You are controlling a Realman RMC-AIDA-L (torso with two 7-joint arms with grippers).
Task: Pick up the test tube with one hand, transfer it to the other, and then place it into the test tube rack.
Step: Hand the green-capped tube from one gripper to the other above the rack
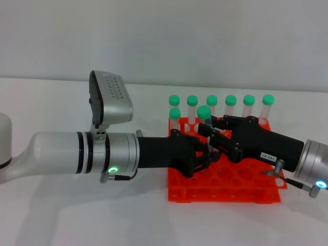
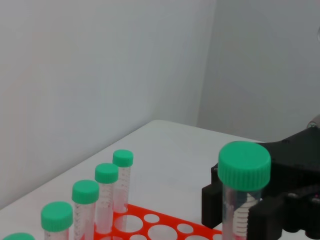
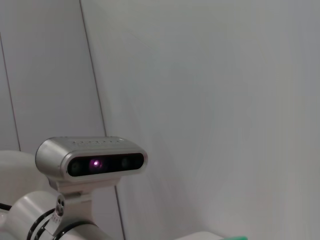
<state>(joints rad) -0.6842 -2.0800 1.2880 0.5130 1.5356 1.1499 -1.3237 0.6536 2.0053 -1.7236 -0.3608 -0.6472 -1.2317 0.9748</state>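
The test tube (image 1: 204,114), clear with a green cap, stands upright above the orange-red rack (image 1: 225,190). My left gripper (image 1: 203,156), on the white-and-silver arm with the green ring, is shut on its lower part. My right gripper (image 1: 207,137), black with a white label, reaches in from the right, shut, with a finger on either side of the tube below the cap. In the left wrist view the tube (image 2: 244,172) stands close, with the right gripper's black fingers (image 2: 213,200) beside it. Several other green-capped tubes (image 1: 230,101) stand in the rack's back row.
The left arm's wrist camera (image 1: 110,97) sticks up above its forearm and also shows in the right wrist view (image 3: 92,162). The rack (image 2: 165,227) and a row of tubes (image 2: 106,175) show in the left wrist view. White walls stand behind the table.
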